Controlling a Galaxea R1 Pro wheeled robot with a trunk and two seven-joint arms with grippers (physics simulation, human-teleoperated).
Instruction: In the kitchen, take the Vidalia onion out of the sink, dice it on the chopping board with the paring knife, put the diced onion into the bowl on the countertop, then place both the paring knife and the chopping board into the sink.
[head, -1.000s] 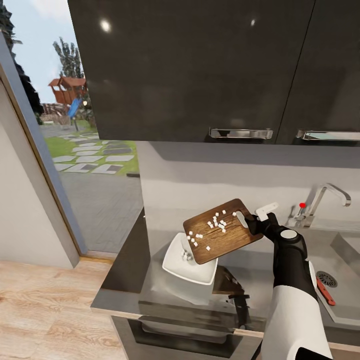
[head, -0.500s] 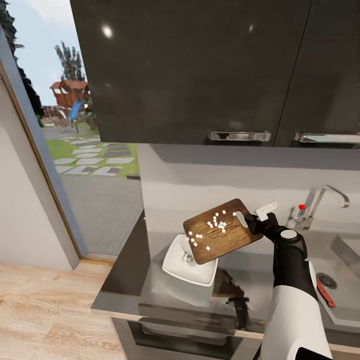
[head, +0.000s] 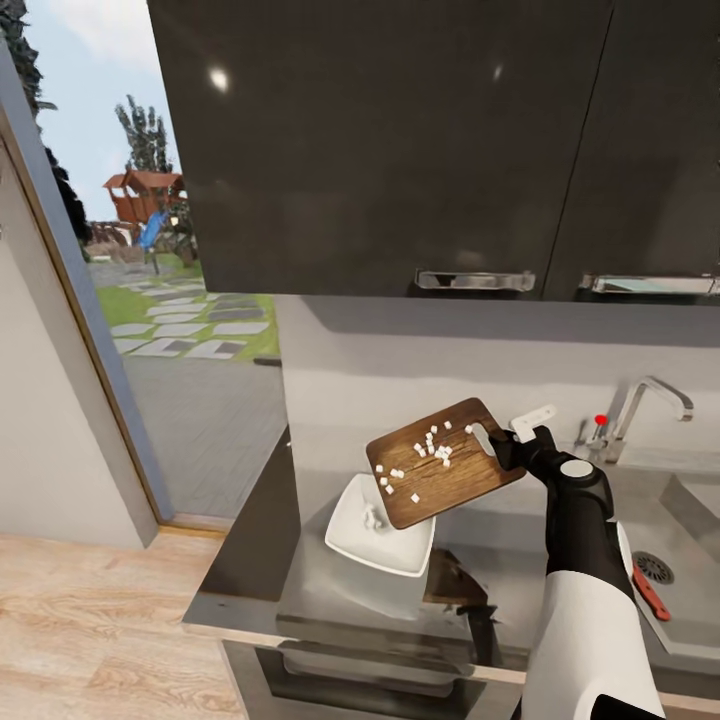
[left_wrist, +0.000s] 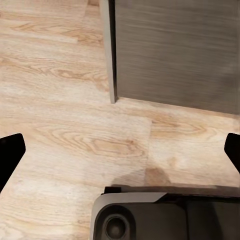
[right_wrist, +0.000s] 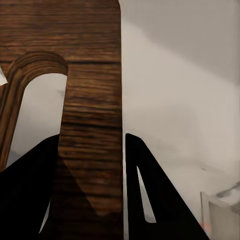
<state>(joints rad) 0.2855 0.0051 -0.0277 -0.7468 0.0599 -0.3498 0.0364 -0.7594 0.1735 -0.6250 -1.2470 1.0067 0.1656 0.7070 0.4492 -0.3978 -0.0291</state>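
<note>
The right tool (head: 503, 447) grips the chopping board (head: 440, 461) by its slotted end, tilted over the bowl (head: 378, 527) on the counter (head: 250, 555) — diced onion (head: 432, 446) clinging (some already in the bowl).

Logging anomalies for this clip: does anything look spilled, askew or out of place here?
Nothing spilled. The chopping board is tilted on purpose, held by the right gripper above the bowl; most diced onion clings to the board, with a few pieces in the bowl. The paring knife already lies in the sink.
</note>
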